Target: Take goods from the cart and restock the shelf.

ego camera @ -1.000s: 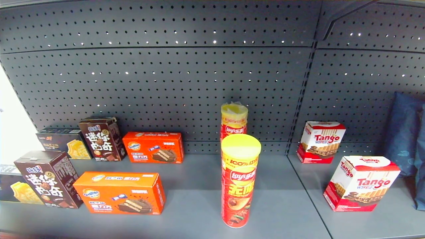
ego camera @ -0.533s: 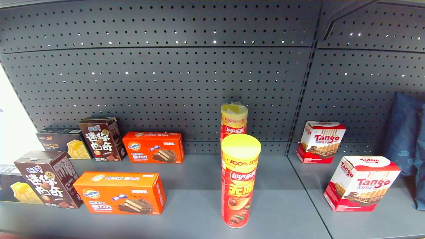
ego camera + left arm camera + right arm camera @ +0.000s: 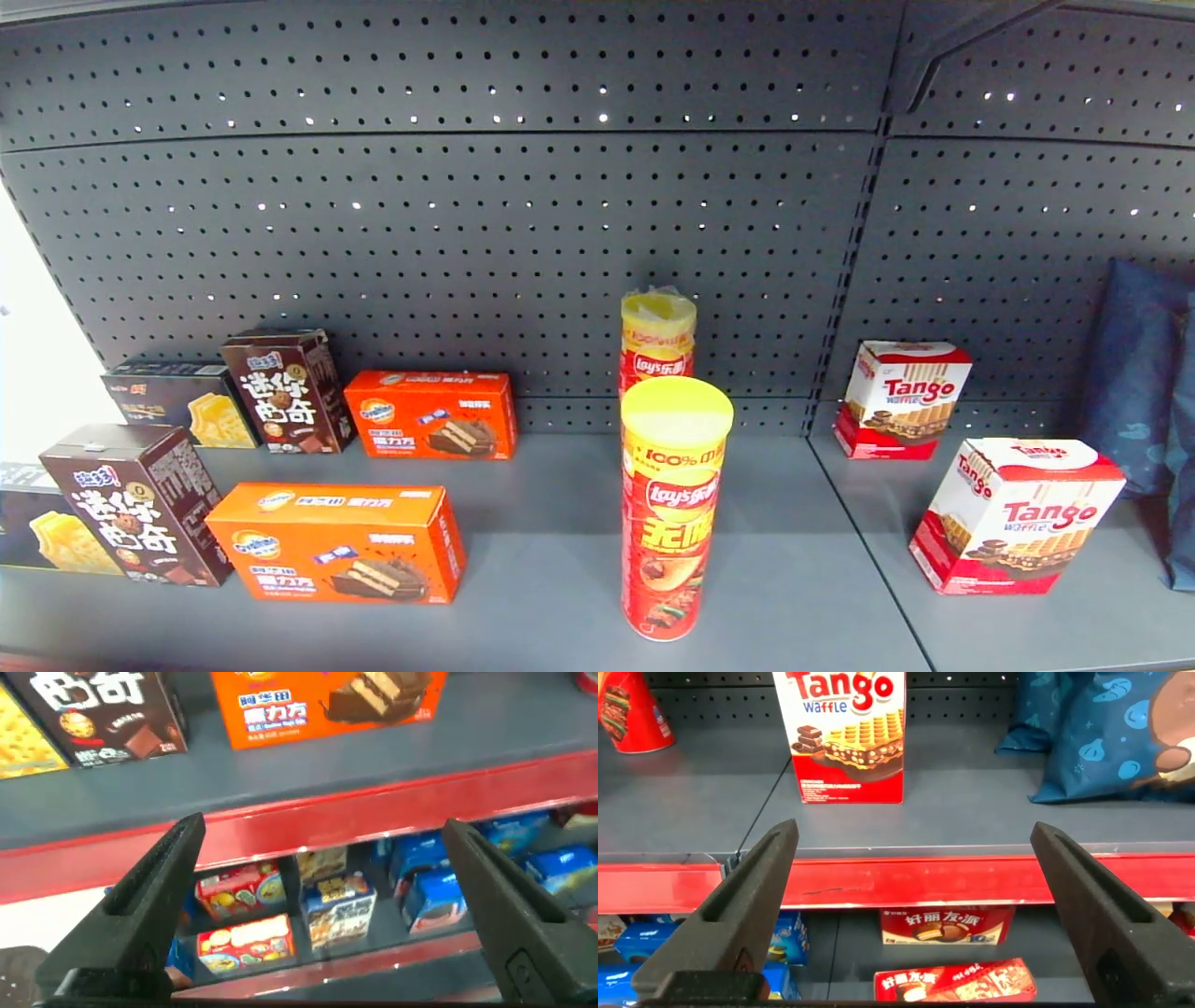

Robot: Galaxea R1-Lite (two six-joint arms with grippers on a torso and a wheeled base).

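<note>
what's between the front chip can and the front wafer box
Nothing stands there: in the head view only bare shelf separates the front chip can from the front wafer box.

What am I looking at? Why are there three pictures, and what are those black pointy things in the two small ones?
These come from a robot that fills shop shelves. The big picture is from a camera on its head, looking at a grey shelf. On it stand two tall chip cans, one behind the other. Orange snack boxes and dark brown boxes are to the left, and red-and-white waffle boxes are to the right. The small pictures come from cameras on its wrists. The black pointy things are fingers of its grabbers: the left gripper and the right gripper. Both are open and hold nothing. Between them you see the shelf's red front edge and more snacks below.
</note>
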